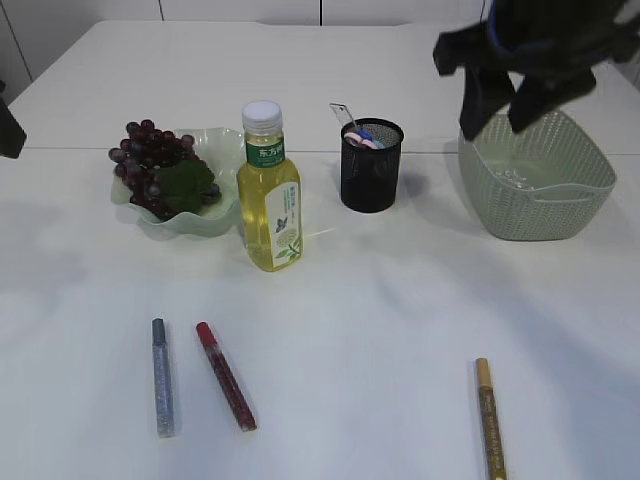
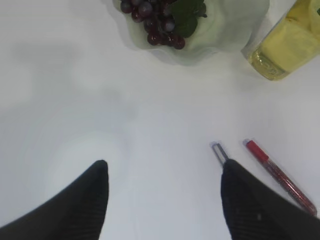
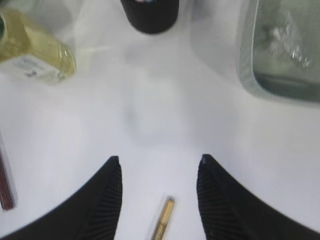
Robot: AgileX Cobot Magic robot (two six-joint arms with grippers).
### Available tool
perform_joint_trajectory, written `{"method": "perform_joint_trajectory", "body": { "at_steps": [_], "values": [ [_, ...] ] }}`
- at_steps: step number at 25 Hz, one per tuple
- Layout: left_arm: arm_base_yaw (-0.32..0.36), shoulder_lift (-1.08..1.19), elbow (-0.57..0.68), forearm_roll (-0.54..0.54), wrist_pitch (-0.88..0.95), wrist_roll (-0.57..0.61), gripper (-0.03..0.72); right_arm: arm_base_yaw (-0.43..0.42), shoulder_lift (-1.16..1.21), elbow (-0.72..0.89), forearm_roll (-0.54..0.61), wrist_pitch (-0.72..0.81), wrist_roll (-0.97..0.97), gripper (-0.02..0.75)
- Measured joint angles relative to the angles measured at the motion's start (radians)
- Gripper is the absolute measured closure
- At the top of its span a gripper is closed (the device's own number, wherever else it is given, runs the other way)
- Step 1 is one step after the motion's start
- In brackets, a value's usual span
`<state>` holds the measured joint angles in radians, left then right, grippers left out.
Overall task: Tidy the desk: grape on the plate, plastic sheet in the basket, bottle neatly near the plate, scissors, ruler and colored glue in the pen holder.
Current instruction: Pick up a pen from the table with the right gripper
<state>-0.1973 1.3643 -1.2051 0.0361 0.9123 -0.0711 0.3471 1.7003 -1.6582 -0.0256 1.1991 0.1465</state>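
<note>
The grapes lie on the pale green plate. The yellow bottle stands upright just right of the plate. The black pen holder holds the scissors and a ruler. The plastic sheet lies in the green basket. Silver glue, red glue and gold glue lie on the table near the front. My right gripper hangs open and empty above the table in front of the basket; in the right wrist view the gold glue shows below it. My left gripper is open and empty, well above the table.
The white table spreads between the glue pens. The left wrist view shows the grapes, bottle and red glue. The right wrist view shows the pen holder, bottle and basket.
</note>
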Motion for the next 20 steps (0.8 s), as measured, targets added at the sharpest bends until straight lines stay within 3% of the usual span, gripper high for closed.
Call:
{"method": "perform_joint_trajectory", "body": {
  "at_steps": [11, 15, 20],
  "values": [
    [0.0, 0.0, 0.0, -0.062, 0.01, 0.0, 0.182, 0.053, -0.097, 0.481, 0.004, -0.075, 0.199, 0.343],
    [0.0, 0.0, 0.0, -0.075, 0.011, 0.0, 0.183, 0.112, -0.086, 0.569, 0.002, -0.191, 0.325, 0.326],
    [0.0, 0.0, 0.0, -0.079, 0.011, 0.0, 0.183, 0.123, 0.013, 0.592, -0.003, -0.236, 0.382, 0.333]
  ]
}}
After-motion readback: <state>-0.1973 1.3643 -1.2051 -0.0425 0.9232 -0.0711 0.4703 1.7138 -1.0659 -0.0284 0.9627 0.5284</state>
